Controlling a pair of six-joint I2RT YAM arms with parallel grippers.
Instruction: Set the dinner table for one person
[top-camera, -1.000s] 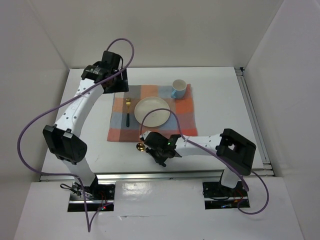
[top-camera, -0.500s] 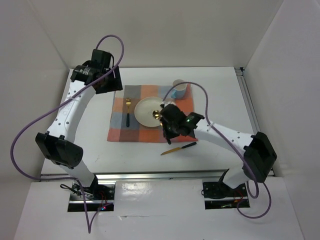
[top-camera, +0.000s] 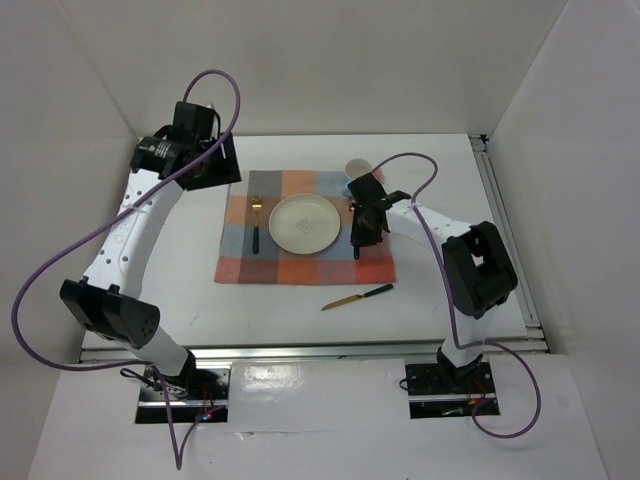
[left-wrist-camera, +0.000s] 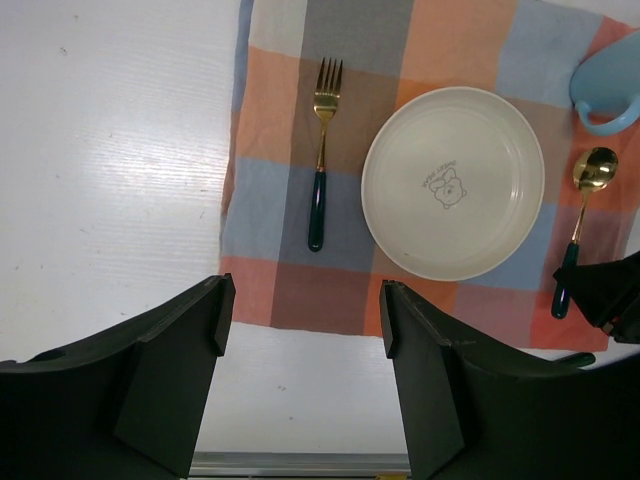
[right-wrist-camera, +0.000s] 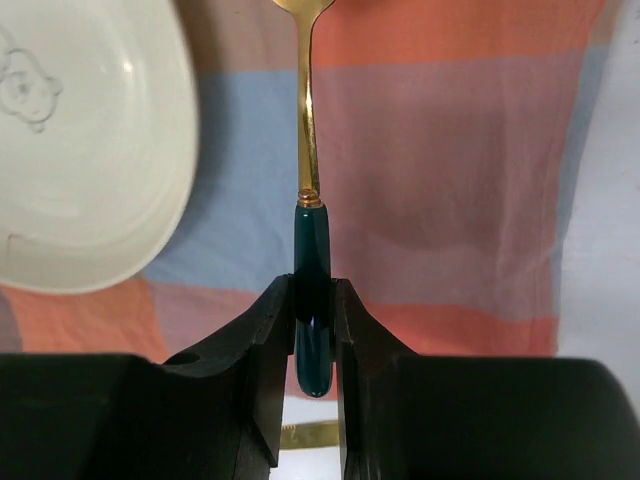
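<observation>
My right gripper (right-wrist-camera: 313, 300) is shut on the dark green handle of a gold spoon (right-wrist-camera: 306, 150). It holds the spoon low over the checked mat (right-wrist-camera: 440, 200), just right of the cream plate (right-wrist-camera: 80, 150). I cannot tell whether the spoon touches the mat. In the top view the right gripper (top-camera: 360, 235) is beside the plate (top-camera: 304, 222), below the blue mug (top-camera: 357, 168). A fork (top-camera: 256, 225) lies on the mat left of the plate. A gold knife (top-camera: 358, 297) lies on the white dinner table (top-camera: 440, 180) in front of the mat. My left gripper (left-wrist-camera: 305, 300) is open and empty, high over the table near the mat's far left corner.
The left wrist view shows the fork (left-wrist-camera: 320, 150), plate (left-wrist-camera: 453, 182), spoon (left-wrist-camera: 585, 215) and mug (left-wrist-camera: 605, 95) on the mat (left-wrist-camera: 270, 210). Aluminium rails (top-camera: 505, 230) run along the table's right and near edges. White walls enclose the table on three sides.
My right gripper carried the spoon from just in front of the mat, over the plate, to the mat right of the plate. My left arm moved only slightly.
</observation>
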